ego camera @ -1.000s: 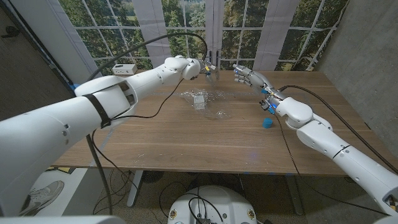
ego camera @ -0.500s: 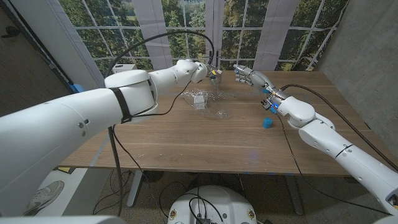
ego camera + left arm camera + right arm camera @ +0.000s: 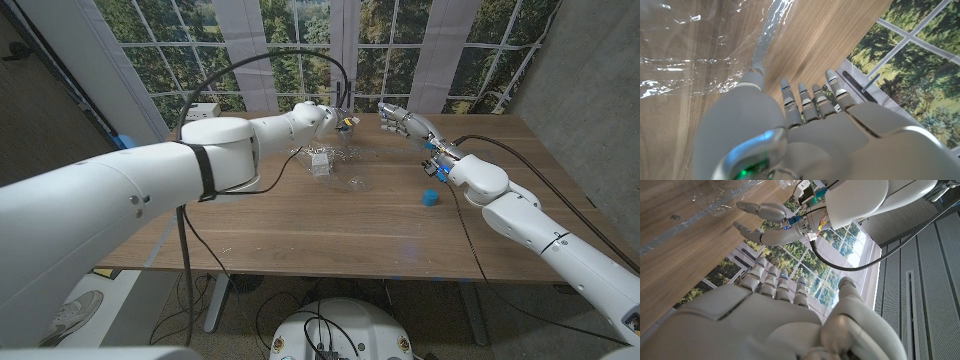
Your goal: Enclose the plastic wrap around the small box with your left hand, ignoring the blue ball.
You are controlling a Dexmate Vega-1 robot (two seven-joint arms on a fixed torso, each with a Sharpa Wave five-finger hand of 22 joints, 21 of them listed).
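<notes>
**Wrap and box waiting on the table**

Big windows with green trees are filling the wall behind the wooden table (image 3: 300, 220). I am standing at the near side with both arms reaching out over it.

The plastic wrap (image 3: 335, 165) is lying on the far middle of the table. It is clear and crinkly, and it is shining where the light is hitting it. It is spreading out flat around the small box (image 3: 321, 162). The box is pale grey-white, so it is easy to pick out from the wrap. I cannot tell if the wrap is covering any of its sides.

My left hand (image 3: 335, 118) is hanging above the far edge of the wrap, just past the box. Its fingers (image 3: 805, 97) are spread apart and holding nothing.

My right hand (image 3: 405, 124) is up in the air on the other side, well apart from the wrap. Its fingers (image 3: 772, 280) are loose and apart, holding nothing.

The blue ball (image 3: 430, 198) is sitting on the table under my right arm, away from the wrap.
</notes>
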